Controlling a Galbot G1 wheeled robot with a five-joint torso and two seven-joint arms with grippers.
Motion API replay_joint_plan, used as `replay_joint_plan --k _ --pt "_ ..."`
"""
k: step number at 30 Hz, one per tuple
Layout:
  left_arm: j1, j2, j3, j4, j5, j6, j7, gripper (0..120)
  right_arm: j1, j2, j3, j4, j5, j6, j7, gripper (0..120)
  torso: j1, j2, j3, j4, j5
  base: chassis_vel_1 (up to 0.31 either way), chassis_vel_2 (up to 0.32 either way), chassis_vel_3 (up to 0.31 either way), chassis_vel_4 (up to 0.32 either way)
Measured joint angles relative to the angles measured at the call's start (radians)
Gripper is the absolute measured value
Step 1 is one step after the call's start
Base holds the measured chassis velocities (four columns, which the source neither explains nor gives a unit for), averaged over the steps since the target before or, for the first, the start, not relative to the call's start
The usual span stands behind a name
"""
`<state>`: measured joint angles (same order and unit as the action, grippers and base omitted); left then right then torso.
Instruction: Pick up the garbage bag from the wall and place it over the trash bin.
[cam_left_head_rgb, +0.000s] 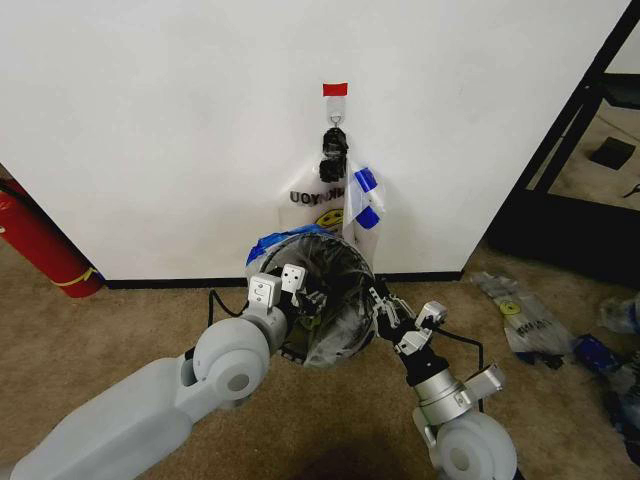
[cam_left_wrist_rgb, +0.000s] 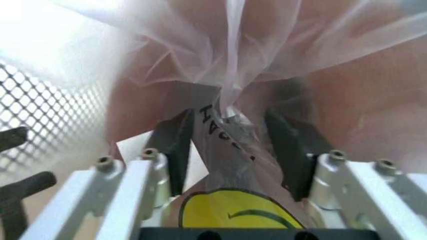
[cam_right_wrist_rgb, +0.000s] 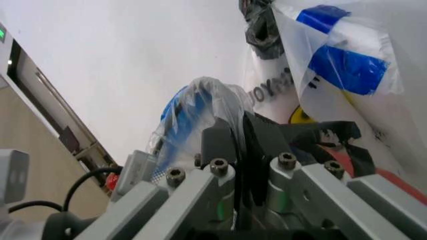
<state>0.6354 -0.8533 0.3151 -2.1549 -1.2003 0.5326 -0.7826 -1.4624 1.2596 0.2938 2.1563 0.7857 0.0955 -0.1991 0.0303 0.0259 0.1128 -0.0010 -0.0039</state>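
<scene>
Both arms sit low in the head view, reaching toward the trash bin (cam_left_head_rgb: 325, 300), which stands on the carpet against the white wall (cam_left_head_rgb: 150, 130). Left gripper (cam_left_head_rgb: 300, 290) is inside the bin; in the left wrist view its fingers (cam_left_wrist_rgb: 175, 145) stand partly apart with a bunched strip of the garbage bag (cam_left_wrist_rgb: 227, 145) running between them, film nearer the right pad, gap on the other side, so it is not clamped. Right gripper (cam_right_wrist_rgb: 241, 145) is at the bin's right rim, fingers nearly together, pinching a fold of bag film. Garbage bag is stretched over the bin mouth, translucent film lining the inside and blue rim patch folded over the bin's upper left edge. Directly above the bin, more smiley bags (cam_left_head_rgb: 345, 205) hang on a metal hook (cam_left_head_rgb: 334, 128) under a red tape strip (cam_left_head_rgb: 335, 89). Red fire extinguisher (cam_left_head_rgb: 40, 245) leans at the wall far left of the bin. Loose bags (cam_left_head_rgb: 525, 315) lie on the carpet to the bin's right.
</scene>
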Motion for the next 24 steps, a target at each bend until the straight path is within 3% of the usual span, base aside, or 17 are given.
replay_joint_plan --k 10,24 --pt "-0.007 -0.005 0.005 0.011 -0.011 -0.01 0.005 4 0.002 0.003 -0.003 -0.002 0.001 0.0 0.001 0 0.0 0.0 0.0 0.0001 0.0 0.0 0.0 0.0 0.0" --pt "-0.046 -0.059 0.045 0.081 -0.001 -0.023 0.006 0 -0.013 0.003 -0.011 0.02 -0.004 -0.001 0.0 0 0.0 0.0 0.0 0.0 0.0 0.0 0.0 0.0 0.0"
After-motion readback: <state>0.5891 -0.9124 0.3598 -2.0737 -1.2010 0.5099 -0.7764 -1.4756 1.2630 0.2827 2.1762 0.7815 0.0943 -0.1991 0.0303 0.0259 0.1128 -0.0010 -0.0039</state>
